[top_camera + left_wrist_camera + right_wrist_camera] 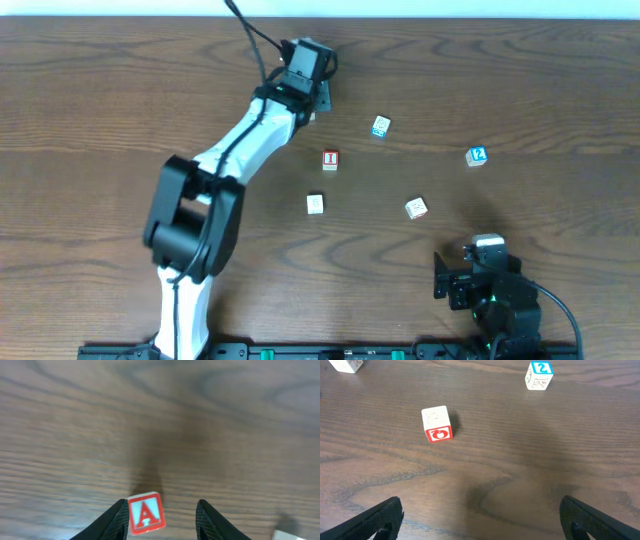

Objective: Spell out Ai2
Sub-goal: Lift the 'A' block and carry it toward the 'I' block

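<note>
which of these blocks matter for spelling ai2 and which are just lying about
For the job:
red A block
blue 2 block
red-framed block, possibly the i, too small to read

Seemingly lying about:
block with red picture
white block
blue-marked block

A white capital A on a red background is printed on the face of the A block (pixel 145 513), easy to read from here. A cyan 2 in a cyan border stands on top of the 2 block (pixel 476 155). Nearest that 2 block, to its left and closer to the robot's side, the picture block (pixel 437 423) shows only a small red framed picture with no letter, while farther left of it the red-faced block (pixel 330 159) and the blue-marked block (pixel 381 126) carry marks too small to read.
</note>
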You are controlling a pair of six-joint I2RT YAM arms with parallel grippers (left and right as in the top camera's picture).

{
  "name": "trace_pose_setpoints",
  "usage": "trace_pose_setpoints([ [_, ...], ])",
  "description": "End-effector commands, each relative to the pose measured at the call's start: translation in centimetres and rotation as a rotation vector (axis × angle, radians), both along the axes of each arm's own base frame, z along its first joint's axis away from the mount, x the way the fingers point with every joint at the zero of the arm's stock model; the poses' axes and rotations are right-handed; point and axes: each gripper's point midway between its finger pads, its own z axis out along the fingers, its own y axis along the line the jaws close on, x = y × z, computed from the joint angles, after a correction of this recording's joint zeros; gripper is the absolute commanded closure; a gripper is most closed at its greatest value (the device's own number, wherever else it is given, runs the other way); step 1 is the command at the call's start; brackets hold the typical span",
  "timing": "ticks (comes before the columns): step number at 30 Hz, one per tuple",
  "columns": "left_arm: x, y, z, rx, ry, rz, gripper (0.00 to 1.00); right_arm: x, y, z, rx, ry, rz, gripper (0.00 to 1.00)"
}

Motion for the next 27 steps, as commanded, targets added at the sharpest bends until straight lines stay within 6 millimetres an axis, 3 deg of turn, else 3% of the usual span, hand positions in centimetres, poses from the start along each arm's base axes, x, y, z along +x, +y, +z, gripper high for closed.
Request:
trace_pose_setpoints([
  [1, 0.7, -0.7, -0.9, -0.015, 0.031, -0.003, 0.56, -0.1, -0.1, -0.4, 0.014, 0.008, -0.012, 0.01],
  [4, 1.0, -0.3, -1.5, 0.017, 0.047, 0.013, 0.41, -0.1, -0.1, -0.4, 0.014, 0.008, -0.012, 0.01],
  [27, -1.1, 1.1, -4.1, 0.006, 0.169, 0.155, 0.42, -0.1, -0.1, -0.4, 0.014, 0.008, -0.012, 0.01],
])
